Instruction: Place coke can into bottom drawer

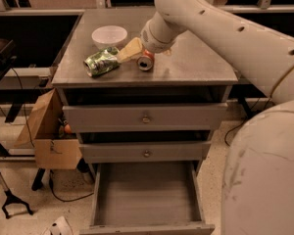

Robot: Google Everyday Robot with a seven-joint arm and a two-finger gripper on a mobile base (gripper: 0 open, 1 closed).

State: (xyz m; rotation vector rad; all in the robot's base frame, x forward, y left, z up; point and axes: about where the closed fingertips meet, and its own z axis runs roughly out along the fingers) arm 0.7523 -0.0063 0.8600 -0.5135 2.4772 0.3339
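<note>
Coke can [145, 61] on cabinet top [196, 65] at end effector [136, 54]; not gripped.

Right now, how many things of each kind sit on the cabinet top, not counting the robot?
Cans: 2 (coke can, green dented can)
Bowls: 1 (white bowl)
Total: 3
The gripper is down at the coke can, its open fingers on either side of it.

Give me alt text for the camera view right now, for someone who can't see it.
The robot's gripper is down on the cabinet top right at the coke can, near a dented green can and a white bowl. Below, the bottom drawer is pulled open, its floor bare.
</note>
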